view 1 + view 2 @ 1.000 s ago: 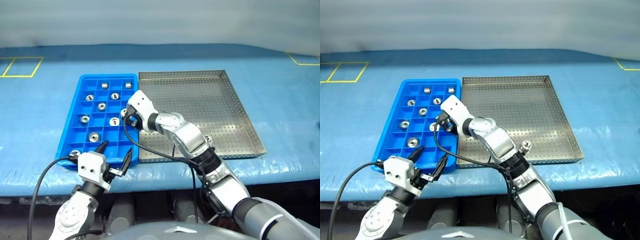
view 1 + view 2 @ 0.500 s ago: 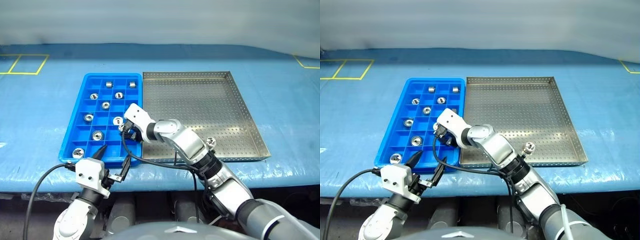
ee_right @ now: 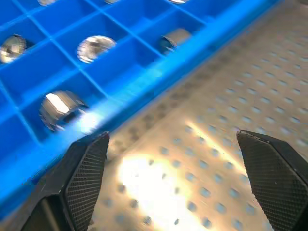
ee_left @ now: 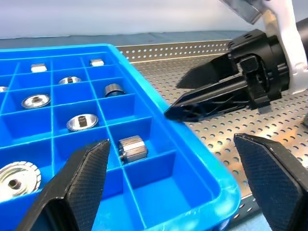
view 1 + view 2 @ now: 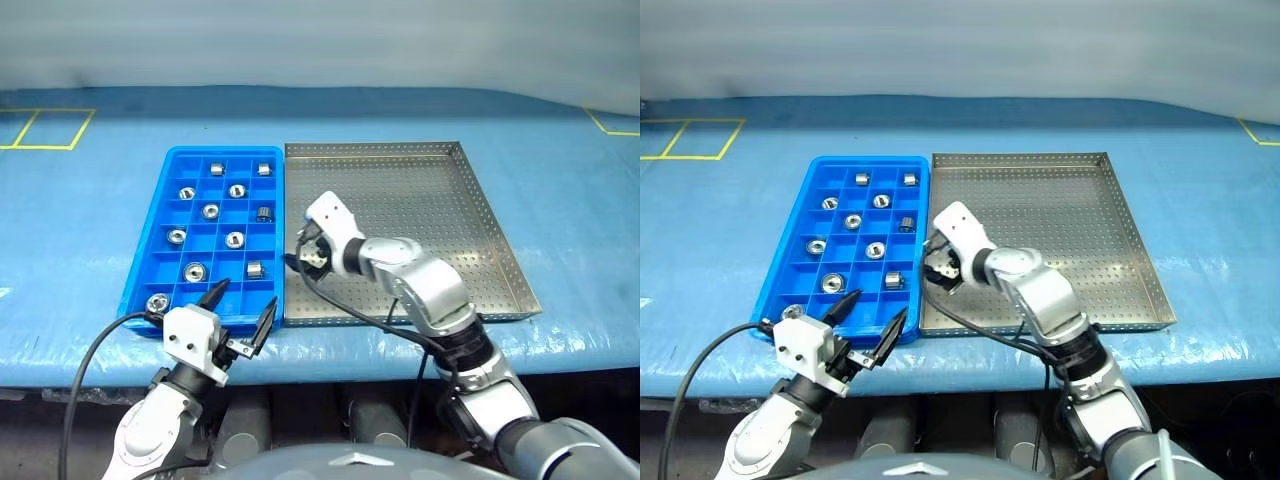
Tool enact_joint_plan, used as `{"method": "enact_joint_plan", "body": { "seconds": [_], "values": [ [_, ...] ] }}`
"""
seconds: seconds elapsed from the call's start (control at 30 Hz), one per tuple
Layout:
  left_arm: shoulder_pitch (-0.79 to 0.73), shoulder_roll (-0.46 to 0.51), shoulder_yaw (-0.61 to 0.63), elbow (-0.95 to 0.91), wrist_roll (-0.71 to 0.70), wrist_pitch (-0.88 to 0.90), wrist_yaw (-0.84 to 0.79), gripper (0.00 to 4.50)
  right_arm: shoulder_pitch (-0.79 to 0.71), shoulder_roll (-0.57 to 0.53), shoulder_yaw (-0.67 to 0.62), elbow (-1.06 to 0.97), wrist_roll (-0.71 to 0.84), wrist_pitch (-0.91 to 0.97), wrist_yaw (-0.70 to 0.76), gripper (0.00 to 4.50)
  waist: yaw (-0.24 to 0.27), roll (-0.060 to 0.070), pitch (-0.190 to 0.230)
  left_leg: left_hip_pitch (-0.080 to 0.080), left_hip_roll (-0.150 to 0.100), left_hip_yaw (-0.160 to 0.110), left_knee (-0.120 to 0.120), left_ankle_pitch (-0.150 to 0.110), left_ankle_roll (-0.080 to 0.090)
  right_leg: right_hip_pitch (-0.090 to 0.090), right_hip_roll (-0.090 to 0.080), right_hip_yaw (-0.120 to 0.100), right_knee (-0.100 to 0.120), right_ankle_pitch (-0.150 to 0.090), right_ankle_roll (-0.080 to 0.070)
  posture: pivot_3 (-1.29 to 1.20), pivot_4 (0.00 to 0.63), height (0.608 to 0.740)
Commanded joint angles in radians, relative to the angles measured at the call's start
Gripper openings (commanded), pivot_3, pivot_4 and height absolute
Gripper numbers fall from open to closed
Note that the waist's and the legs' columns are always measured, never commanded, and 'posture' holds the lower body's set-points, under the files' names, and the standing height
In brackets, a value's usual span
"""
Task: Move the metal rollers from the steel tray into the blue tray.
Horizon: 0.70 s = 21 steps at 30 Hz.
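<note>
Blue table (image 5: 90,230); both fingers spread wide, empty; steel tray (image 5: 440,200) partly arm-hidden.

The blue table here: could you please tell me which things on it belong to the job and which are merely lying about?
Belonging to the job:
- metal rollers, all in the blue tray's compartments but one, still in the steel tray, mostly hidden by the right arm
- blue tray
- steel tray, its visible floor bare of rollers
- right gripper, open over the steel tray
- left gripper, open

Lying about:
- yellow tape markings on the table
</note>
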Motion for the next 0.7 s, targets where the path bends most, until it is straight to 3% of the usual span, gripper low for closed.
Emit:
{"method": "enact_joint_plan", "body": {
  "seconds": [0.03,0.4,0.7],
  "values": [
    [-0.02,0.012,-0.014,0.007,-0.03,0.013,-0.033,4.5,0.02,-0.04,-0.075,-0.097,0.002,0.06,-0.034,4.47,-0.013,0.0,0.0,0.0,0.0,0.0,0.0,0.0,0.0,0.0,0.0,0.0,0.0,0.0,0.0,0.0,0.15,0.74],
    [-0.114,0.049,-0.032,0.06,-0.045,0.035,-0.099,4.5,0.15,-0.136,-0.168,-0.281,0.007,0.281,-0.112,4.47,-0.089,0.0,0.0,0.001,0.0,0.0,0.001,-0.001,0.001,0.001,0.001,0.001,0.001,0.0,0.001,-0.11,0.15,0.74],
    [-0.151,0.098,-0.044,0.077,-0.038,0.044,-0.156,4.5,0.248,-0.156,-0.157,-0.316,0.012,0.346,-0.148,4.47,-0.137,0.0,-0.001,0.002,0.0,0.001,0.002,-0.001,0.001,0.001,0.001,0.002,0.004,0.0,0.001,-0.14,0.15,0.74]
  ]
}}
